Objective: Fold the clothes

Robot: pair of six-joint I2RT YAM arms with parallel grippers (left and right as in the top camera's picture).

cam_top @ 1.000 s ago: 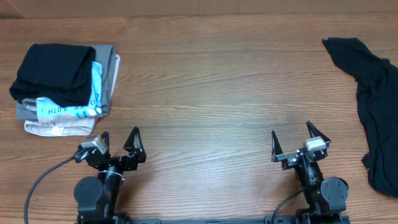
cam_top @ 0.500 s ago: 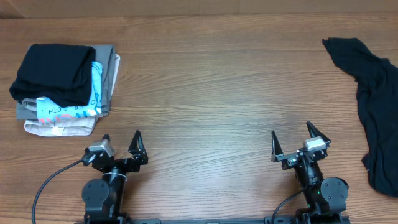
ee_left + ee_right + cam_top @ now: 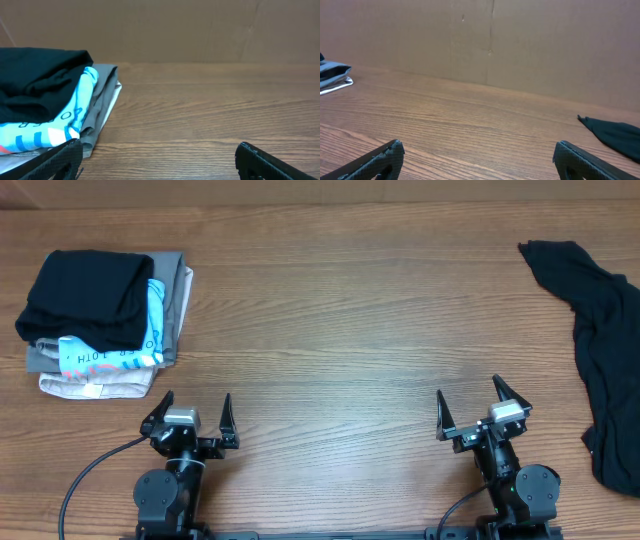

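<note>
Far left: stack (image 3: 100,330) of folded pieces on the tabletop (image 3: 350,300). Folded black garment (image 3: 85,295) on top, light-blue shirt (image 3: 115,348) under it, then grey garment (image 3: 178,290) and beige garment (image 3: 95,385) at the bottom. That black one looks done.

Left hand (image 3: 196,397): jaws spread wide, nothing between them, parked at the near edge just right of the stack. Its wrist view has the stack on the left and bare wood ahead.

Right hand (image 3: 468,387): jaws also spread wide and empty, at the near edge, right of centre.

Far right: loose black garment (image 3: 600,350), unfolded and crumpled, touching neither hand. Long axis runs far edge to near edge along the right side of the tabletop. The far end tapers toward the centre; the near end bunches up and is partly cut off by the frame. In the right wrist view only a dark corner (image 3: 612,134) shows, low right.

Key relation: the garment lies right of and ahead of the right hand, with the left hand well apart across the tabletop. My read is that the right arm takes the first reach, swinging out right and forward, probably to drag the cloth to centre where both hands can work it. No folding has started on this piece.

Writing: dark lettering on the light-blue shirt, only partly legible. "10TH" is readable, with letters before it lost in the fold. I see no brand marks on the black fabric, and the hands show nothing readable.
</note>
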